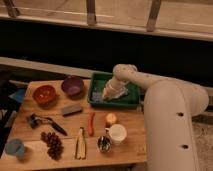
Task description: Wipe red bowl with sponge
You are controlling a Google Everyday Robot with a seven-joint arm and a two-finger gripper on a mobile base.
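Note:
The red bowl sits empty at the back left of the wooden table. My gripper reaches down into the green tray at the back of the table, well to the right of the bowl. It is shut at the tray's left end, where a pale blue-grey pad, the sponge, shows at its tip. The gripper covers most of the sponge. My white arm fills the right side of the view.
A purple bowl stands between the red bowl and the tray, with a dark grey block in front of it. A black tool, grapes, banana, red chili, orange, white cup and blue cup lie toward the front.

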